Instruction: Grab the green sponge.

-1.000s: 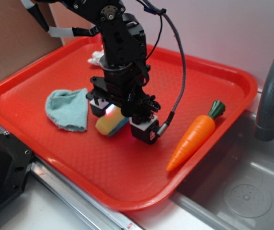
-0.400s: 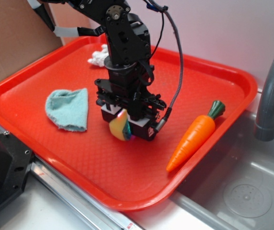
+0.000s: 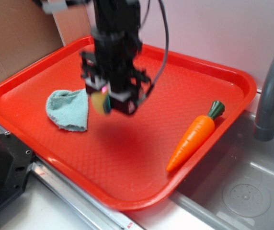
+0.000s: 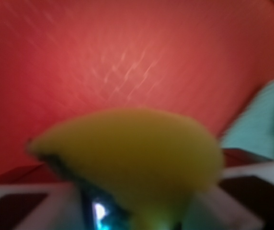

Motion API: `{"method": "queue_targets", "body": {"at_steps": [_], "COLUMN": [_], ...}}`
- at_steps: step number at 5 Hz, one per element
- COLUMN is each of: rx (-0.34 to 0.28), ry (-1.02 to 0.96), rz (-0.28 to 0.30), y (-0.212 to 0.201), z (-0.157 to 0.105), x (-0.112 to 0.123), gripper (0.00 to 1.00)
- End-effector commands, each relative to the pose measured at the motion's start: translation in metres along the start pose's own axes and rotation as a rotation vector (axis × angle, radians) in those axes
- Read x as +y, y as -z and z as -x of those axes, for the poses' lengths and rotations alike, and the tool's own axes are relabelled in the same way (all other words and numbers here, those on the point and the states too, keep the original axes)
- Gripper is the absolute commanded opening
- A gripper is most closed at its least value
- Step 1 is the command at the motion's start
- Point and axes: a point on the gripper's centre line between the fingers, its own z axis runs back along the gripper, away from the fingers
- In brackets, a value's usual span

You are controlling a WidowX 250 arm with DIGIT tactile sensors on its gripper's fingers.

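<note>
The green sponge point(image 3: 100, 101), yellow foam with a dark green layer, hangs in the air above the red tray point(image 3: 142, 158). My gripper point(image 3: 106, 102) is shut on it and shows blurred with motion in the exterior view. In the wrist view the green sponge point(image 4: 137, 153) fills the lower middle as a yellow wedge squeezed between my white fingers point(image 4: 36, 203), with the tray floor far below.
A teal terry cloth point(image 3: 70, 109) lies on the tray's left part, just left of the gripper. A toy carrot point(image 3: 194, 136) lies at the tray's right edge. A grey sink with a faucet point(image 3: 271, 91) is to the right. Brown cardboard stands at the back left.
The gripper closed on the sponge, then rose off the tray and moved left and back with the sponge in it. The cloth and carrot stayed put.
</note>
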Motion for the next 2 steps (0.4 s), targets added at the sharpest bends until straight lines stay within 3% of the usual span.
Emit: {"method": "queue_targets", "body": {"at_steps": [1,2], "rx": [-0.081,-0.108], "ry": [0.024,0.096], "rz": [0.102,0.087], "y": [-0.093,-0.103], "z": [0.0,0.002], "x": [0.039,0.049], "gripper": [0.0,0.0]}}
